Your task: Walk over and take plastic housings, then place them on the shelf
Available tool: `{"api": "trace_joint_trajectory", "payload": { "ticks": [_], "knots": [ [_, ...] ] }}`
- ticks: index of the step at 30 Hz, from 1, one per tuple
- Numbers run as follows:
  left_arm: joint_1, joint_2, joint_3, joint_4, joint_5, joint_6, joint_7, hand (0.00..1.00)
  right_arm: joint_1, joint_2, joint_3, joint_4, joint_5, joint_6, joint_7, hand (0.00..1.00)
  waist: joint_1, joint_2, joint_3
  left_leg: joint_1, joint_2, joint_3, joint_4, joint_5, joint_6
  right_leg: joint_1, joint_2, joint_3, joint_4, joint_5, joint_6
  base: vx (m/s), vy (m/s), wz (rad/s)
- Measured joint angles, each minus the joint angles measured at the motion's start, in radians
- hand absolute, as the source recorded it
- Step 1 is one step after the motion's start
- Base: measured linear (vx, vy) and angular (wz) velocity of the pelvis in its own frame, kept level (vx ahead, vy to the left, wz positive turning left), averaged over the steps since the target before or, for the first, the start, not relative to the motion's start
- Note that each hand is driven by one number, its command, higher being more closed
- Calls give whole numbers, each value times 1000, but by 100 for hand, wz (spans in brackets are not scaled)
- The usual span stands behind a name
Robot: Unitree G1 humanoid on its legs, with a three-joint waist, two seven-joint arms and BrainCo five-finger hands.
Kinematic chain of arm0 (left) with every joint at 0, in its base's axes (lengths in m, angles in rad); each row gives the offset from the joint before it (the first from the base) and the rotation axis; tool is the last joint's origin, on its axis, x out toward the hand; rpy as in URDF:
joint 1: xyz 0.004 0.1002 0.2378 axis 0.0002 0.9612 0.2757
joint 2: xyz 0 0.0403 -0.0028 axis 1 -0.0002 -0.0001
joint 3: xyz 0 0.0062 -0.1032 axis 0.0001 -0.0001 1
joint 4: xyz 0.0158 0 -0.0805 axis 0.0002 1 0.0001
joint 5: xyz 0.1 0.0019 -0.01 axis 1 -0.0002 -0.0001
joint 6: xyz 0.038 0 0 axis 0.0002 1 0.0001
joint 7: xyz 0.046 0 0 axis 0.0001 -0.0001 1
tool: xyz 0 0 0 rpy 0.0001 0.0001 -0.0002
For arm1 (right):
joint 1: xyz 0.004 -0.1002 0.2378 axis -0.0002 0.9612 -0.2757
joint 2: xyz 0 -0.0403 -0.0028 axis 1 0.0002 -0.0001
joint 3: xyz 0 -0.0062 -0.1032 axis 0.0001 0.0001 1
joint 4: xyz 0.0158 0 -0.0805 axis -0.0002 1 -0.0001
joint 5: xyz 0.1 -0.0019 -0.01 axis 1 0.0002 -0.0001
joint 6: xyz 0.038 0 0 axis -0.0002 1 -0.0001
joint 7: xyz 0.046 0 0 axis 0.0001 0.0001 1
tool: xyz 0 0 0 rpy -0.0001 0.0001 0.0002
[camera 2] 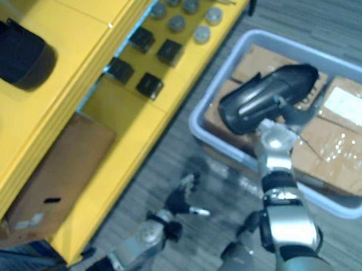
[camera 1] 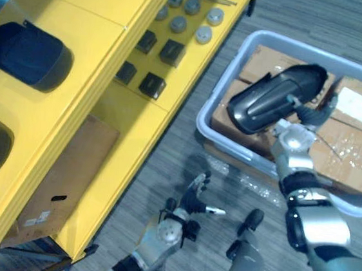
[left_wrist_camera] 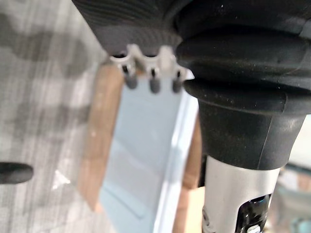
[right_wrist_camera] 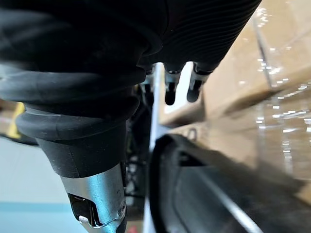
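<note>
Far off to the left of both sets of fingers, two dark housings (camera 1: 27, 55) sat on the yellow shelf (camera 1: 84, 9). The left hand (camera 1: 190, 204) hung low over the floor, its fingers (left_wrist_camera: 154, 85) spread and holding nothing. The black plastic housing (camera 1: 269, 96) lay just under the right hand (camera 1: 294, 138), close against its fingers (right_wrist_camera: 170, 92). They were not gripping it. Beneath them were cardboard boxes (camera 1: 353, 160) in a grey bin (camera 1: 231, 150).

Cardboard boxes (camera 1: 354, 154) fill a grey tub (camera 1: 228, 82) on the grey floor (camera 1: 184, 168).
</note>
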Motion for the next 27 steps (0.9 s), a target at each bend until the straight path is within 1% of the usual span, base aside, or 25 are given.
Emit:
{"api": "trace_joint_trajectory", "payload": {
  "ticks": [3, 6, 8, 9, 10, 11, 13, 15, 20, 22, 23, 25, 26, 27],
  "knots": [
    [-1, 3, 0, 0, -6, 0, 11, 0, 0, 0, 2, -1, 0, 12, -4, 0, 0, 0, 0, 0, 0, -1, 1, 0, 0, 1, 0, -1, 0, 0, 0, -9, 45, 1],
    [-2, 4, 0, 0, -7, 0, 16, 0, 0, 0, 3, 8, 13, 51, -6, 0, 0, 1, 0, 0, 0, -2, 0, 0, 0, 2, 0, -2, 0, 0, 0, -10, 45, 2],
    [-4, 0, -3, 0, -27, 0, 19, 0, -2, -3, 8, 56, 55, 84, -7, 0, -1, 18, 6, 1, -3, -17, 2, 0, 0, 16, -2, -22, 0, -5, 1, -9, 49, 15],
    [-4, -1, -4, 0, -31, 0, 19, 0, -3, -3, 8, 75, 67, 93, -7, 0, 1, 23, 5, 1, -3, -19, 2, 0, 0, 18, -2, -24, 1, -6, 0, -8, 55, 13],
    [-4, -2, -8, 2, -37, 0, 19, 0, -8, -3, 9, 110, 84, 107, -7, 0, 4, 35, 6, 1, -4, -21, 2, 0, 0, 18, -3, -26, 2, -7, 1, -5, 60, 6],
    [-4, -2, -15, 6, -38, 0, 19, 0, -19, -4, 19, 131, 90, 111, -14, 0, 6, 46, 6, 0, -5, -22, 1, 0, 0, 18, -4, -27, 3, -8, 2, 1, 51, 4],
    [-7, -8, -30, 31, -43, 0, 18, 0, -59, -13, 24, 166, 94, 120, -21, 0, 6, 57, 4, 0, -8, -23, 0, 1, 1, 18, -7, -29, 4, -8, 2, 2, 57, 4],
    [-7, -18, -39, 41, -45, 2, 18, 0, -86, -28, 23, 197, 112, 132, -18, 0, 7, 60, 4, 0, -13, -25, -5, 4, 3, 18, -12, -34, 5, -9, 4, -1, 59, 6],
    [-29, -39, -52, 65, -48, -1, 17, 0, -108, -63, 20, 249, 111, 172, -13, 0, 30, 63, 4, -5, -21, -35, -1, 4, 4, 18, -23, -45, 20, -18, 9, -8, 62, 8],
    [-41, -38, -69, 73, -75, -1, 17, 0, -132, -92, 19, 269, 111, 194, -3, 0, 30, 78, 6, -22, -29, -52, 13, 3, 6, 18, -30, -61, 29, -27, 5, -35, 91, 23],
    [-42, -39, -71, 75, -79, -1, 18, 0, -143, -106, 19, 280, 111, 206, -3, 100, 35, 89, 4, -33, -31, -58, 23, 1, 9, 15, -34, -69, 35, -29, 8, -46, 115, 17],
    [-42, -36, -70, 77, -85, -2, 18, 0, -160, -126, 18, 299, 111, 228, 0, 100, 47, 90, 3, -36, -34, -59, 26, 1, 10, 13, -36, -70, 36, -31, 8, -35, 87, 6],
    [-42, -34, -69, 82, -86, -2, 17, 0, -163, -137, 16, 304, 111, 254, 1, 100, 57, 90, 3, -38, -34, -62, 27, 0, 11, 13, -37, -71, 39, -35, 10, -25, 57, 4],
    [-42, -34, -69, 84, -86, -3, 17, 0, -165, -145, 14, 307, 111, 268, 2, 100, 59, 90, 3, -40, -36, -65, 27, 0, 11, 13, -39, -75, 41, -36, 9, -32, 74, 16]
  ]
}}
